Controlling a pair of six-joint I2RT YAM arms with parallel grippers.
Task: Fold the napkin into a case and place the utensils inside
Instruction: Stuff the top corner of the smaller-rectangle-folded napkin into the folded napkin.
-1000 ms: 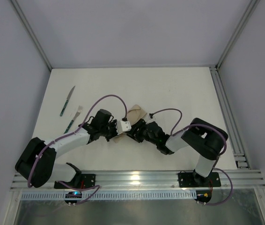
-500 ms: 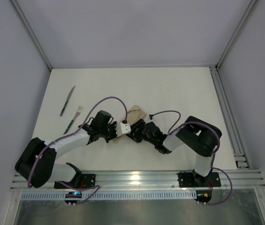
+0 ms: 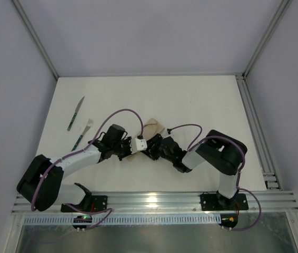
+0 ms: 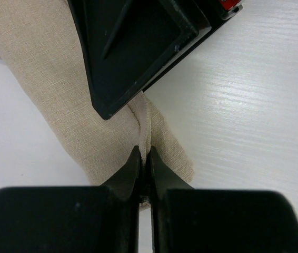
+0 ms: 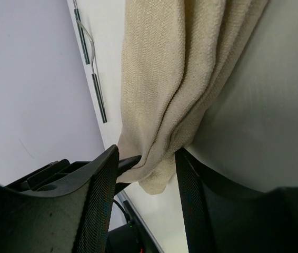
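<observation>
Pinching a raised napkin (image 4: 49,79) fold with left gripper (image 4: 143,154), fingers pressed together. Straddling the napkin's bunched layers with right gripper (image 5: 148,154), fingers spread; squeezing or loose, cannot tell. Lying well left of napkin: knife (image 3: 76,113), fork (image 3: 83,134).

Left arm (image 3: 80,155) reaches forward and to its right, forearm low. Left gripper (image 4: 144,156) has its fingers pressed together, pinching a fold of the napkin (image 4: 43,79). Right arm (image 3: 220,153) is bent at the elbow, forearm sweeping left, low. Right gripper (image 5: 148,154) has its fingers parted, straddling the bunched napkin. The grippers meet nearly tip to tip, with a right finger just ahead of the left fingertips.
</observation>
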